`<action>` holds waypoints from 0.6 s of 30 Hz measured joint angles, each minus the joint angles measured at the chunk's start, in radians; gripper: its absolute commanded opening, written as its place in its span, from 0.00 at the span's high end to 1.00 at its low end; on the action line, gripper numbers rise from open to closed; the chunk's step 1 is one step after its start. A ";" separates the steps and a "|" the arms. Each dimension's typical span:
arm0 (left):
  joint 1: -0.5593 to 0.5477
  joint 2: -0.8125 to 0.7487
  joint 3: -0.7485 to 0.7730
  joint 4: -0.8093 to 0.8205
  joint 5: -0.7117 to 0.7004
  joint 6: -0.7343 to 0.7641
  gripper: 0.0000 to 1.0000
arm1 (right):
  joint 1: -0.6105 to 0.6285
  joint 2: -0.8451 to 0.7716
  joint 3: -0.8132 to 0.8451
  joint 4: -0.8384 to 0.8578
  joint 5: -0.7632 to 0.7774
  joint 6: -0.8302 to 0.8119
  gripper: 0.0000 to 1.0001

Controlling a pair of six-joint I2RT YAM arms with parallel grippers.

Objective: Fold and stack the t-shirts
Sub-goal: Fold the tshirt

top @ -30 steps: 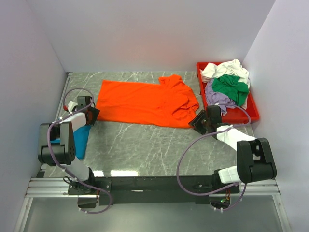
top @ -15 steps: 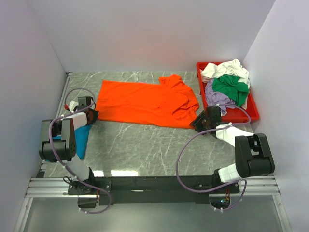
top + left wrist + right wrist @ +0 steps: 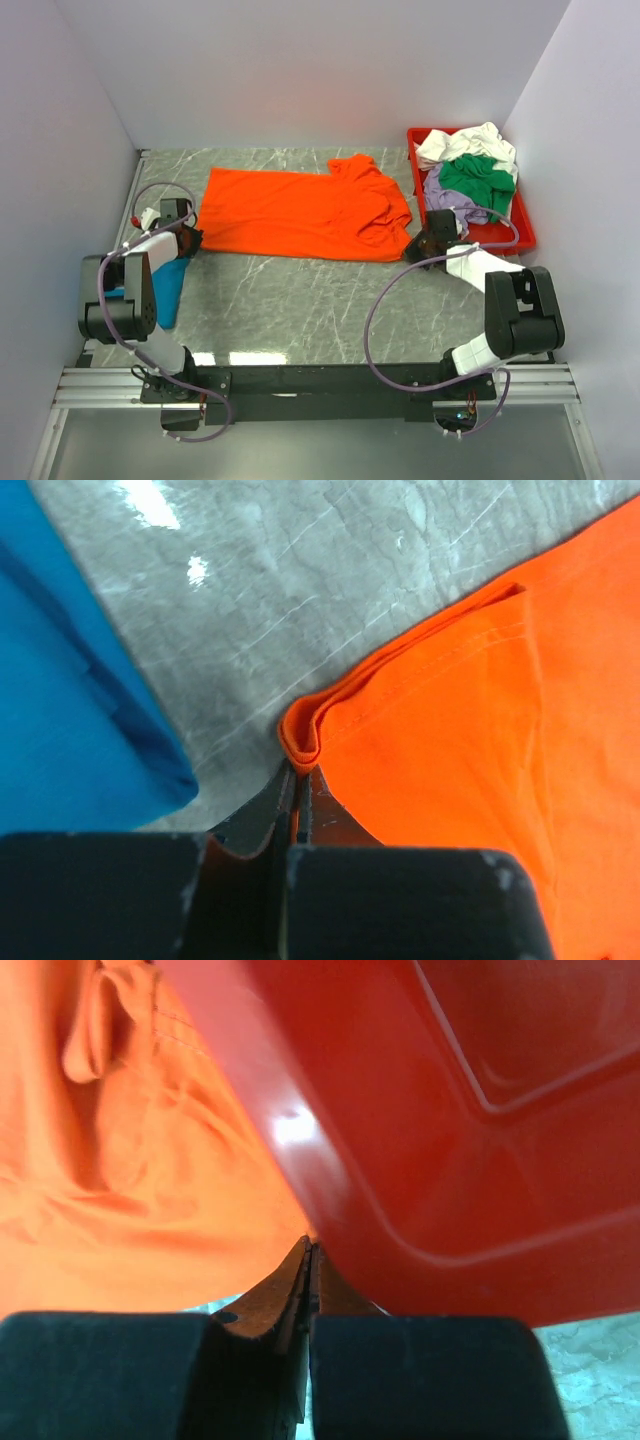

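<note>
An orange t-shirt [image 3: 300, 210] lay spread flat across the marble-patterned table [image 3: 300, 300], toward 12 o'clock in the overhead view, its collar end bunched in wrinkles at the 3 o'clock side. The left gripper [image 3: 190, 240] sat low at the shirt's 8 o'clock corner. In the wrist view its jaws were pressed together on the doubled hem there. The right gripper [image 3: 415, 247] sat at the shirt's 4 o'clock corner, just beside the near wall of a red tray [image 3: 520, 235]. Its 2 jaws were likewise closed tight on the shirt's edge where cloth met tray. A teal-blue t-shirt [image 3: 168, 285] rested folded at the table's 8 o'clock edge, partly under the left arm and close to the pinched corner without touching it. In the tray, at 2 o'clock, a white t-shirt [image 3: 465, 143], a green t-shirt [image 3: 478, 178] and a lavender t-shirt [image 3: 445, 195] were heaped loosely together.
</note>
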 measured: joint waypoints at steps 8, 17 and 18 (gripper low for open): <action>0.000 -0.117 -0.007 -0.101 -0.015 -0.015 0.99 | -0.003 -0.109 0.000 -0.072 0.008 -0.023 1.00; 0.058 -0.282 -0.185 -0.161 -0.015 -0.030 0.99 | -0.004 -0.315 -0.112 -0.177 -0.003 -0.011 1.00; 0.064 -0.301 -0.206 -0.167 -0.014 -0.031 0.99 | -0.004 -0.341 -0.125 -0.194 -0.004 -0.006 1.00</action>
